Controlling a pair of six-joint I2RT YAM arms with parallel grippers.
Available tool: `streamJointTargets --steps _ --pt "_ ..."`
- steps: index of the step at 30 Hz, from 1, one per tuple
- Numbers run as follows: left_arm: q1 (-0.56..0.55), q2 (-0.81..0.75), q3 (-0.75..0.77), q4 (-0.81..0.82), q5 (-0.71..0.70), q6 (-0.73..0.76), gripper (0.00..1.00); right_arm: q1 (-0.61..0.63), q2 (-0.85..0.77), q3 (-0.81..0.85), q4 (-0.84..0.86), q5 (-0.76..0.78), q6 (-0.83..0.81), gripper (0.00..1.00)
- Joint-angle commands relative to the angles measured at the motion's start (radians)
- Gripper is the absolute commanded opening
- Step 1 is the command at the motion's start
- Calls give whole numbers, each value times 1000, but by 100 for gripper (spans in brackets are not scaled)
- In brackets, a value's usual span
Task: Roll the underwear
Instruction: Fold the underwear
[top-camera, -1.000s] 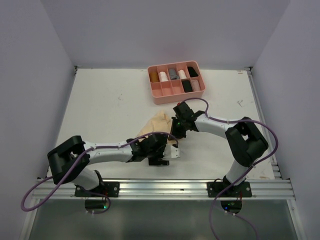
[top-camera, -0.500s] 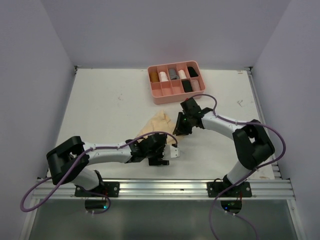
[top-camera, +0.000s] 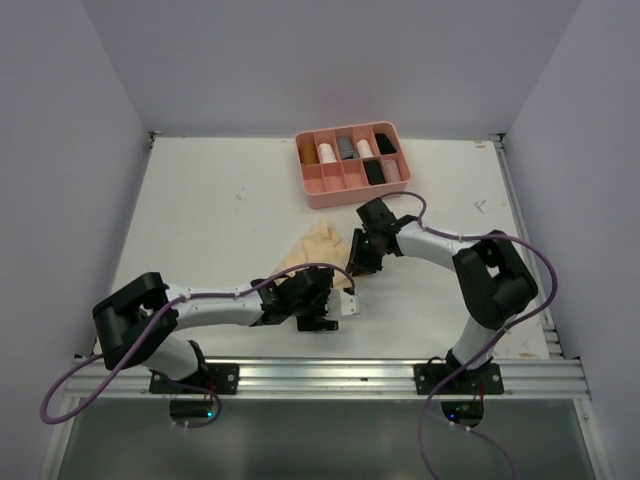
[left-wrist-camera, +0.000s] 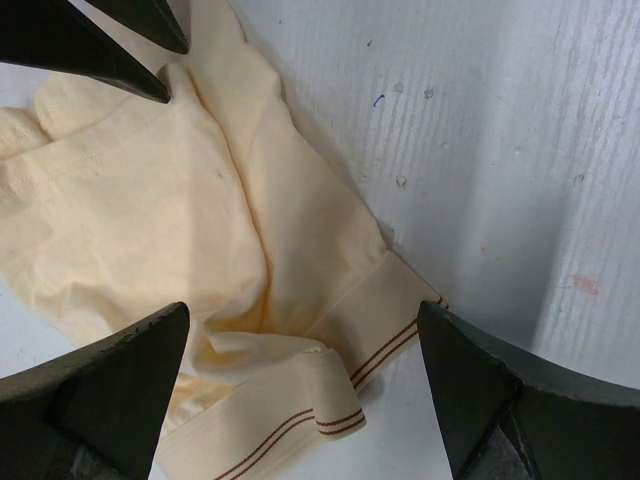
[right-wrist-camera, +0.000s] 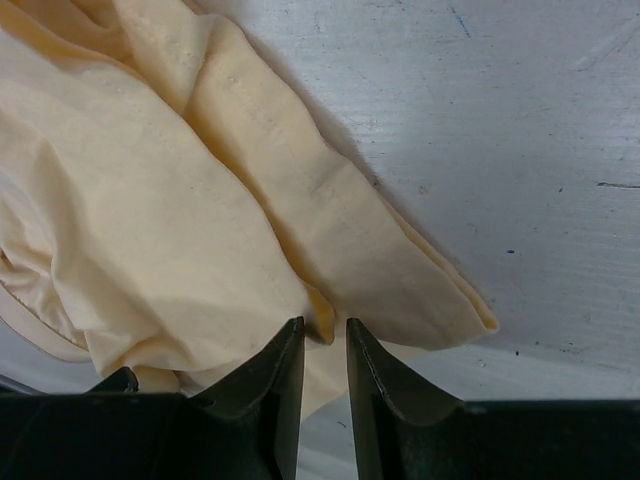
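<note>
A pale tan underwear (top-camera: 318, 245) lies crumpled on the white table, between my two grippers. In the left wrist view its waistband (left-wrist-camera: 330, 410), with thin brown stripes, curls over at the near end. My left gripper (top-camera: 322, 302) hovers over that waistband end with its fingers spread wide, and the cloth (left-wrist-camera: 200, 230) lies loose between them (left-wrist-camera: 300, 320). My right gripper (top-camera: 358, 262) sits at the cloth's right edge, its jaws a narrow gap apart (right-wrist-camera: 325, 325). A small fold of the underwear (right-wrist-camera: 180, 220) pokes up just at the tips, not pinched.
A pink divided tray (top-camera: 330, 195) stands behind the underwear at the back centre, with several rolled cloths in its compartments. The table's right edge runs along a metal rail (top-camera: 520, 230). Grey walls close in the left, right and back.
My right gripper has gone from shut to slightly open, and is now closing on the cloth's edge, and its wrist has shifted a little. The left arm has stayed still.
</note>
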Motion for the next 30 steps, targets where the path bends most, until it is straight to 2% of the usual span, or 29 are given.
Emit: streamJointTargets --steps 1,4,5,11,28,30 --pt "2 -23 -17 -4 11 -24 100 0 12 39 1 -18 -20 27" --pt "2 -31 -21 -18 13 -24 100 0 18 49 6 -25 -26 19" --pt "2 -45 -28 -27 17 -21 100 0 18 55 5 -25 -28 13" --pt "2 -89 -41 -71 27 -7 100 -3 21 66 -2 -36 -42 0" --pt "2 -91 -44 -76 27 -14 100 -74 -76 51 -58 -93 -76 0" --pt "4 -91 -44 -74 27 -16 100 -74 -53 57 -66 -113 -73 9"
